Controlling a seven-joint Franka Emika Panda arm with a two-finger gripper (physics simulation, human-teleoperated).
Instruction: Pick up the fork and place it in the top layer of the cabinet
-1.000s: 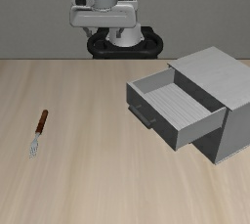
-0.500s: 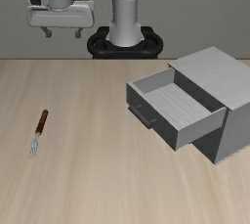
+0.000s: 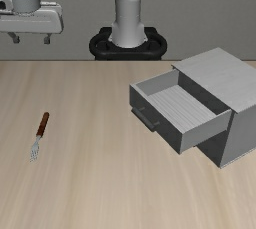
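Exterior view | cabinet (image 3: pixel 225 73) top drawer (image 3: pixel 185 108) pulled out, its floor showing | fork (image 3: pixel 40 136) lies on table (image 3: pixel 90 188), well apart | gripper (image 3: pixel 32 38) up high, spread wide, holding nothing

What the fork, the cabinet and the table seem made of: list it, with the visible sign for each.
Fork: reddish-brown handle, likely wood; pale grey tines, likely metal.
Cabinet: matte grey with faint grain-like streaks; maybe painted or stained wood, cannot tell for sure.
Table: looks like light wood, with fine streaked grain and a matte finish.
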